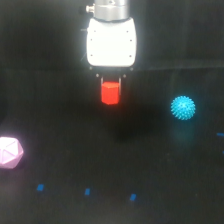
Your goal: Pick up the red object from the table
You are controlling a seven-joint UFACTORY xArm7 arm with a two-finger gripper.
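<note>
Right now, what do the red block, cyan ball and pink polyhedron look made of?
Red block: likely hard plastic, flat facets, matte.
Spiky cyan ball: probably soft rubber, fine spikes all over.
Pink polyhedron: likely rigid plastic, crisp pale facets with slight sheen.

At the top centre of the exterior view hangs the arm's white hand (110, 82), its body bright against the dark scene. A small red faceted block (110, 92) sits between its short dark fingers, gripped at the top, with most of the block showing below them. Under it spreads the black matte desk (150, 165). A spiky cyan ball (183, 107) rests toward the exterior view's right, well apart from the block. A pale pink polyhedron (9, 152) lies at the left edge, partly cut off. Three small blue marks (87, 191) dot the desk near the bottom.
</note>
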